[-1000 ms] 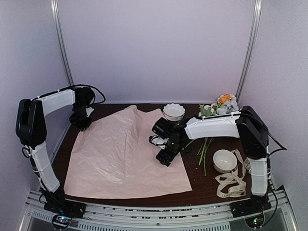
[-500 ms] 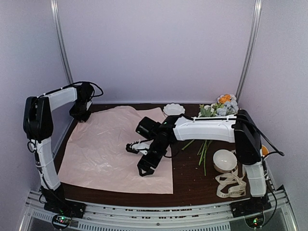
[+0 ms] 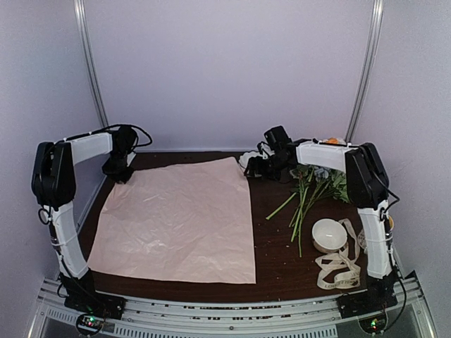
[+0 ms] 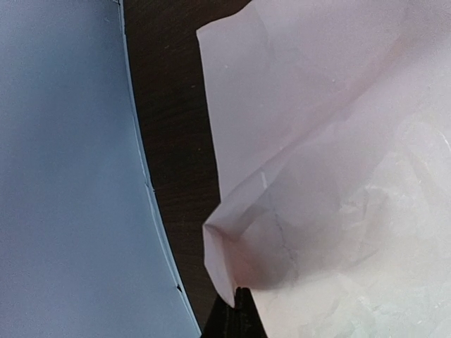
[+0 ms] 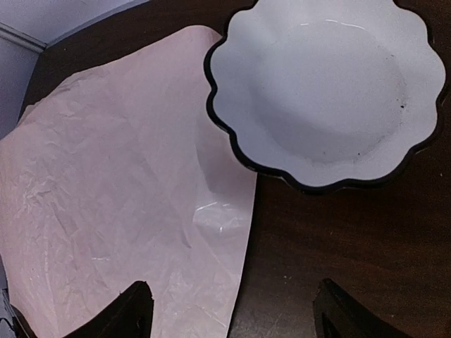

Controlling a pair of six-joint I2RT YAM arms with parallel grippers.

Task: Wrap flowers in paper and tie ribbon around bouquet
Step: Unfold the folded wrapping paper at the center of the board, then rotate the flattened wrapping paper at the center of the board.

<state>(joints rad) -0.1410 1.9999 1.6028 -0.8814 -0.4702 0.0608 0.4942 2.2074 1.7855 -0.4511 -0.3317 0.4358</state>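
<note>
Pinching the far left corner of the large thin light-pink paper sheet (image 3: 176, 218) with the left gripper (image 4: 235, 315), jaws pressed together on the lifted, creased corner. Hovering the right gripper (image 5: 232, 315) with fingers (image 5: 134, 310) spread wide and gripping nothing, just above the sheet's far right corner, beside the white scalloped bowl (image 5: 324, 84). Keeping to the left and middle of the dark brown table (image 3: 282, 260): paper sheet, lying flat and fully spread. Lying apart from it, to the right: bunch of long green-stemmed artificial flowers (image 3: 301, 201), stems pointing toward the near edge, blooms mostly hidden behind the right arm. Lying loose near the right near corner, touching a round white bowl (image 3: 328, 234): long cream-beige fabric ribbon (image 3: 337, 269). Judging progress as early: laying-out of paper looking about done; moving flowers onto it, wrapping and tying all remaining.
</note>
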